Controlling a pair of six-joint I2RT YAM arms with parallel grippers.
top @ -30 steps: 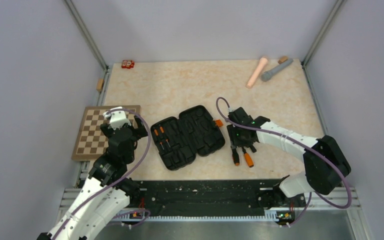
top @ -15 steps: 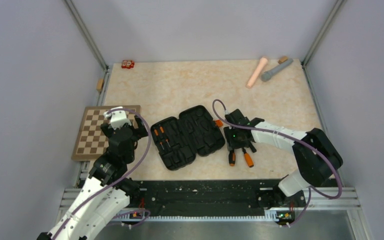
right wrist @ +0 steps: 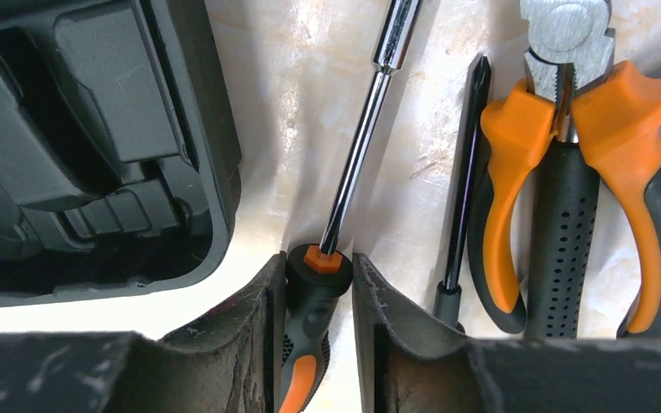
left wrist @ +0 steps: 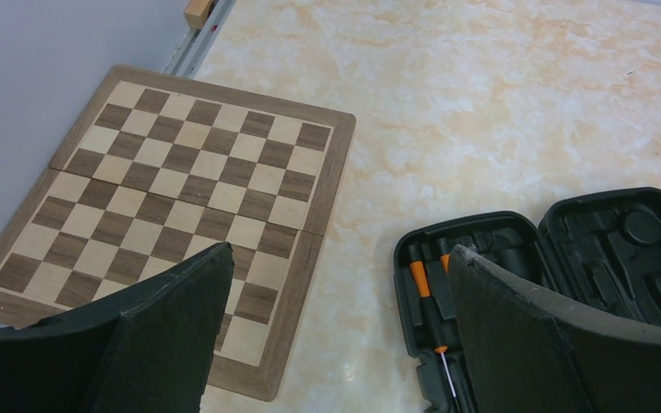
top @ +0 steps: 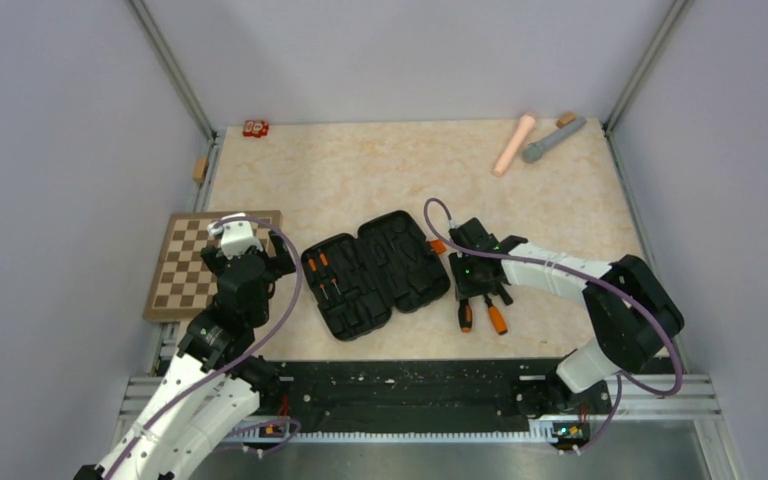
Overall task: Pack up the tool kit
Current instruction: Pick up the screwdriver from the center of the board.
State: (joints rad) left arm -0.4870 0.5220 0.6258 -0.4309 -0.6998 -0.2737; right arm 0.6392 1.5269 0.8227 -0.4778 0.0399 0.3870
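Orange-collared screwdriver point(right wrist: 357, 155) pinched at the handle by right gripper point(right wrist: 317, 268), beside pliers point(right wrist: 568, 189) and case point(right wrist: 95, 129); left gripper point(left wrist: 337, 258) spread wide near chessboard point(left wrist: 181, 172).

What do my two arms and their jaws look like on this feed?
Left arm and right arm both have white link shells, black joints and black wrist heads, each trailed by a looping purple cable. Small green lights glow on the right wrist. Left gripper and right gripper have flat, black, scuffed jaws.
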